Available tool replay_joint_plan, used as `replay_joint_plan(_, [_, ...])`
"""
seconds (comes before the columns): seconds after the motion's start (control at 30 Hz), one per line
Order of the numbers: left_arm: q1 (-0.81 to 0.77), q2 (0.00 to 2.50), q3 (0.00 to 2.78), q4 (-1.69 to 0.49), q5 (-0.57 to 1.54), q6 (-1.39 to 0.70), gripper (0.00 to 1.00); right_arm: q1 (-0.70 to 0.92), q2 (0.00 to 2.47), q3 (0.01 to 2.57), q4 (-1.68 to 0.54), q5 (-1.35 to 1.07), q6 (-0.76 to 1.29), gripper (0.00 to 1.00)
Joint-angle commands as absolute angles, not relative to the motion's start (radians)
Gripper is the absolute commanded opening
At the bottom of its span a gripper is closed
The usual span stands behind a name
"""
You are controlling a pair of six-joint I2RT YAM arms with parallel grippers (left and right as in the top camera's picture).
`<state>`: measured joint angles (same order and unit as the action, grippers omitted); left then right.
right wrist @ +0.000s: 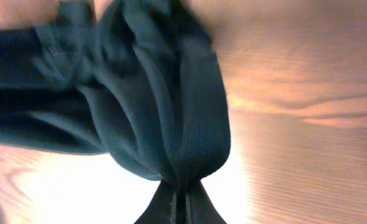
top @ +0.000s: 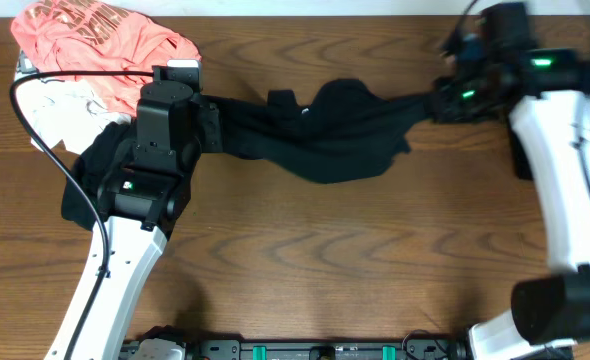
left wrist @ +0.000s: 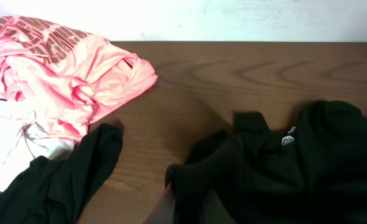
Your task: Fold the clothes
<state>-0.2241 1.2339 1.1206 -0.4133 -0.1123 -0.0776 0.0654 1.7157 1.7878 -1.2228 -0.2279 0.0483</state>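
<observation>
A: Where is the black shirt?

B: Strung across the far half of the bench, between the two arms. Its middle droops; whether it touches the wood I cannot tell.

A: Who has it?

B: Both. The left end effector is clamped narrow on the left end. The right end effector is pinched tight on a bunched edge, and its wrist view shows cloth gathered into the closed tips.

A: Why hold it apart like that?

B: I judge it is to draw the limp cloth out flat before any fold. It looks twisted and rumpled, so it is not spread yet.

A: The rest?

B: The pink tee, white garment and second black garment are heaped at the far left, out of the working space.
</observation>
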Motion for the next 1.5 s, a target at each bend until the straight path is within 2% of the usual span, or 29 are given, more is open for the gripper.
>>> replay_joint_plan(0.0, [-0.218, 1.19, 1.135, -0.411, -0.129, -0.06, 0.06, 0.003, 1.684, 1.892, -1.276, -0.21, -0.003, 0.01])
replay_joint_plan(0.4, [-0.218, 0.935, 1.163, -0.392, -0.185, -0.03, 0.06, -0.083, 1.66, 2.067, -1.4, -0.206, -0.043, 0.01])
replay_joint_plan(0.77, [-0.22, 0.718, 1.163, -0.267, -0.184, -0.063, 0.06, -0.159, 1.556, 2.154, -1.422, -0.207, -0.047, 0.01])
replay_joint_plan(1.1, [-0.22, 0.703, 1.163, -0.262, 0.009, -0.214, 0.06, -0.162, 1.485, 2.194, -1.422, -0.206, -0.069, 0.01])
replay_joint_plan(1.47, [-0.22, 0.671, 1.177, -0.197, 0.012, -0.242, 0.06, -0.162, 1.444, 2.246, -1.493, -0.162, -0.068, 0.01])
